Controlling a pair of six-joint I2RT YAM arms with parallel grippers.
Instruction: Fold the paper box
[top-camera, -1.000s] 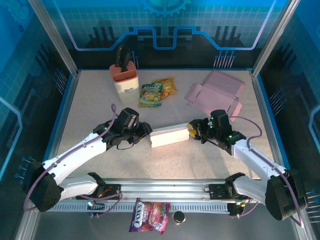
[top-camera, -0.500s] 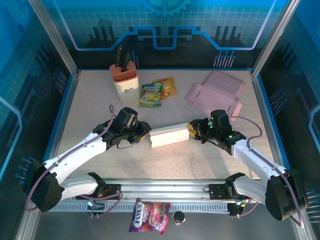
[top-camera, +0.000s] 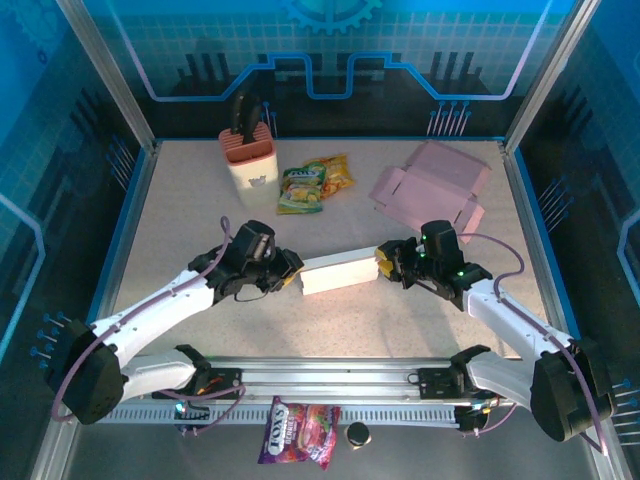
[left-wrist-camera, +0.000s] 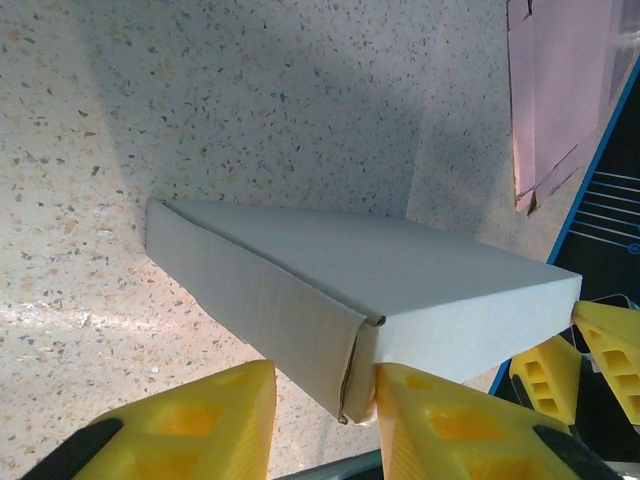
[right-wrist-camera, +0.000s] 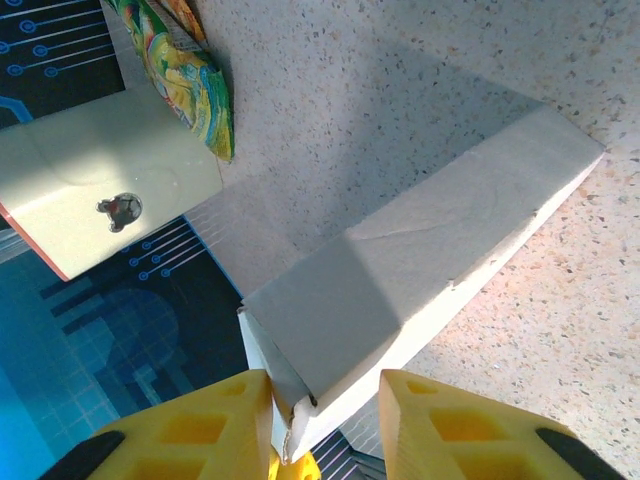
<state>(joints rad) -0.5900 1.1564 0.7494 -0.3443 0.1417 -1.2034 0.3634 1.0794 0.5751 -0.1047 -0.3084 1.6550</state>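
The paper box (top-camera: 338, 272) is white, long and closed, and lies across the table's middle. My left gripper (top-camera: 290, 277) is at its left end. In the left wrist view the box (left-wrist-camera: 400, 280) has its near corner between the fingers of that gripper (left-wrist-camera: 325, 385). The right-hand finger (left-wrist-camera: 440, 420) touches the end face and the other stands clear, so the jaws are open. My right gripper (top-camera: 383, 265) straddles the right end. In the right wrist view, one finger (right-wrist-camera: 215, 425) of this gripper (right-wrist-camera: 325, 400) touches the box's (right-wrist-camera: 420, 260) end flap. A gap remains on the other side.
Flat pink cardboard (top-camera: 430, 185) lies at the back right, also in the left wrist view (left-wrist-camera: 560, 90). A pink-and-white knife holder (top-camera: 250, 160) and snack bags (top-camera: 315, 185) stand behind the box. A candy bag (top-camera: 300, 430) lies below the front rail.
The left gripper's jaws have narrowed around the box's left corner and it has edged slightly closer. The right arm and the box have not visibly moved.
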